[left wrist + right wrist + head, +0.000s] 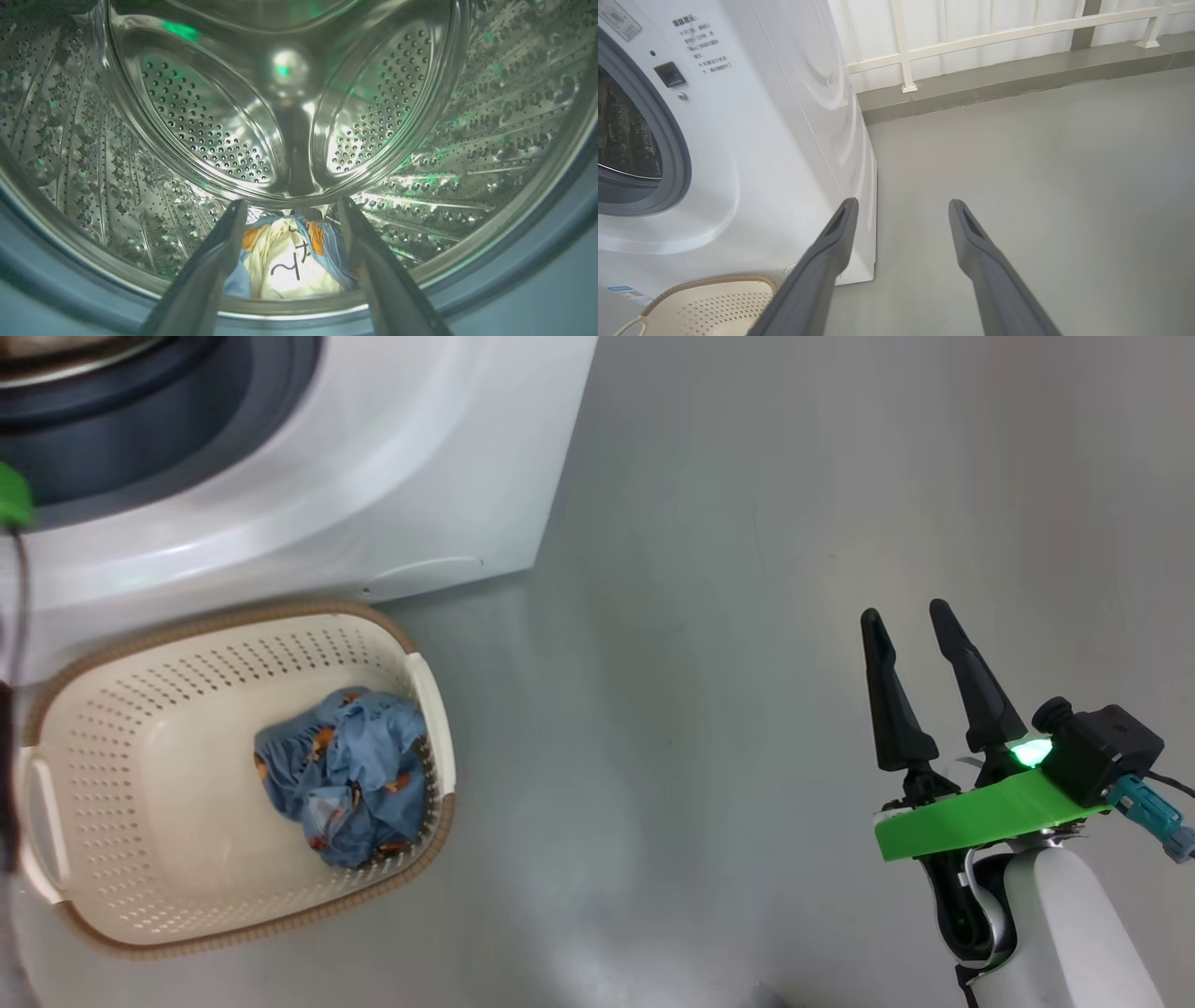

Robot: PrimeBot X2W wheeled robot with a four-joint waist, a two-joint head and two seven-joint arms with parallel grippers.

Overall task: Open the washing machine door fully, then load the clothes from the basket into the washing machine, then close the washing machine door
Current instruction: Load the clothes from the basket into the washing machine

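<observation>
Left tool [290,209] was inside the mouth of the washing machine [373,476], fingers spread wide w/ nothing btwn them. One garment [285,261], cream & light blue w/ orange print, lay on the bottom of the drum [196,116] just ahead of and below its fingertips, apart from both. So that piece looked delivered. The clothes [345,775] not yet loaded were a blue bundle in the basket [140,728], which sat on the floor [747,616] right against the front of the machine, i.e. behind & below the left tool, prob. a pull-back-and-drop away. Right tool [907,625] hung over bare floor, jaws wide apart & empty. From it the bundle lay well off to the left w/ open floor btwn, approx level w/ its finger bases. Bundle was heaped at the basket end nearer the right tool, its long axis running roughly parallel to that tool's fingers, while the basket's own long axis ran crosswise to them. In the right wrist view the right tool [902,205] pointed past the machine's corner, w/ the basket rim low & to its left. The left arm's green bracket [13,502] showed just beyond the basket's far side, so the left tool seemed nearer for the next grab. It would need to back out of the drum, then come down onto the bundle from above, closing across its short width.
</observation>
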